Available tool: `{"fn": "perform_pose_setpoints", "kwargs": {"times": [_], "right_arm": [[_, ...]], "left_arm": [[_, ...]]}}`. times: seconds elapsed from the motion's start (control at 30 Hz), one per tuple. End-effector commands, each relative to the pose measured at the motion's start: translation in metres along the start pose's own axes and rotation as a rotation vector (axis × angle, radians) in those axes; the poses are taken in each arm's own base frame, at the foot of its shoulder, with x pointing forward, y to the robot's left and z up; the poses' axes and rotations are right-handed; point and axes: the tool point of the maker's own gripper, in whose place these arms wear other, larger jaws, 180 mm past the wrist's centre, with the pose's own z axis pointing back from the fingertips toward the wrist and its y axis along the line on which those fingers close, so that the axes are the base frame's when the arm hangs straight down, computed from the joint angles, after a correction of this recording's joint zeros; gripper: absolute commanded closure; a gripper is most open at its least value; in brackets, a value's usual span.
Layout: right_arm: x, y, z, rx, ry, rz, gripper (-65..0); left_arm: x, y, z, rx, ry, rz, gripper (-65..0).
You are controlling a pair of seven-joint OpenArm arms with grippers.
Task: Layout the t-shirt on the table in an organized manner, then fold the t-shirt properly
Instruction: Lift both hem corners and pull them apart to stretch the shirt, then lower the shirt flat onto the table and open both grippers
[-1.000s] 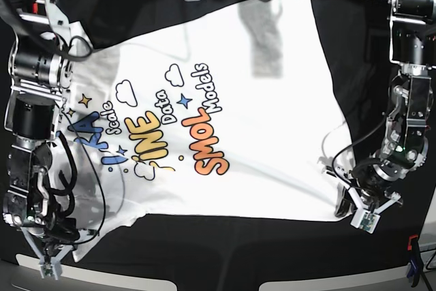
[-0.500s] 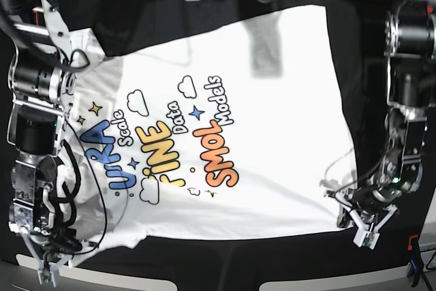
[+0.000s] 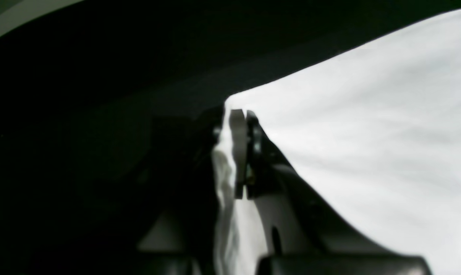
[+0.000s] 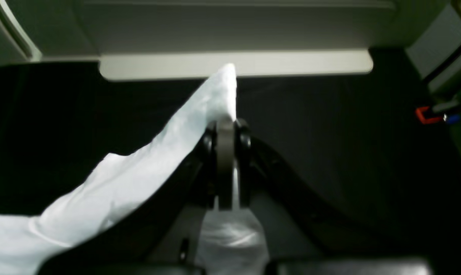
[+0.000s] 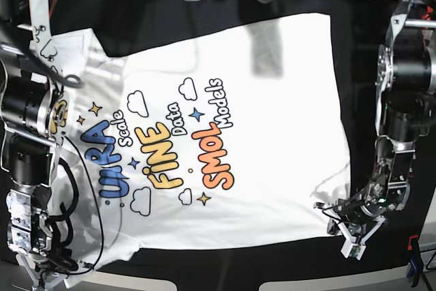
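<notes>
The left end effector [image 3: 241,152] is clamped fully shut on a corner of the white short-sleeved cotton t-shirt [image 5: 272,134] with the colourful cartoon print; in the left wrist view a fold of white cloth sits pinched between its closed fingers, and the rest of the fabric spreads away to one side. The right end effector [image 4: 226,160] is likewise closed tight, with a bunched edge of the shirt rising out from between its fingers and draping off toward the garment's body.

In the base view the shirt lies print-up across the wide black cloth-covered worktop [image 5: 204,264], its long axis running roughly across the picture. The left end effector [image 5: 351,236] holds the lower corner at that view's right end; the right end effector [image 5: 41,274] holds the lower edge at the left end. The garment stretches between the two arms, so each grips its own nearer end, and the body of the shirt lies away from both, toward the far side of the worktop.

The cloth looks largely spread but skewed, so the laying-out step appears unfinished.
</notes>
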Motion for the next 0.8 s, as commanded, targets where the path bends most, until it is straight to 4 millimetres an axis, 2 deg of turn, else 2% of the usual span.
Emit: {"fn": "perform_pose_setpoints", "kwargs": {"times": [0.0,0.13,0.23,0.3,0.77], "right_arm": [[0.04,-0.01,0.005,-0.02,-0.099,-0.004,0.0],[0.053,-0.012,0.007,-0.037,-0.174,0.042,-0.9],[0.059,-0.012,0.008,-0.036,-0.205,0.043,-22.9],[0.059,-0.012,0.008,-0.036,-0.207,0.043,-31.3],[0.049,-0.012,0.006,-0.033,-0.151,0.033,-32.7]], "left_arm": [[0.039,0.011,0.003,0.019,-0.092,-0.006,0.0],[0.038,0.011,0.003,0.018,-0.092,-0.006,0.0],[0.039,0.011,0.003,0.018,-0.095,-0.006,0.0],[0.04,0.011,0.004,0.018,-0.101,-0.006,0.0],[0.043,0.012,0.004,0.022,-0.113,-0.006,0.0]]}}
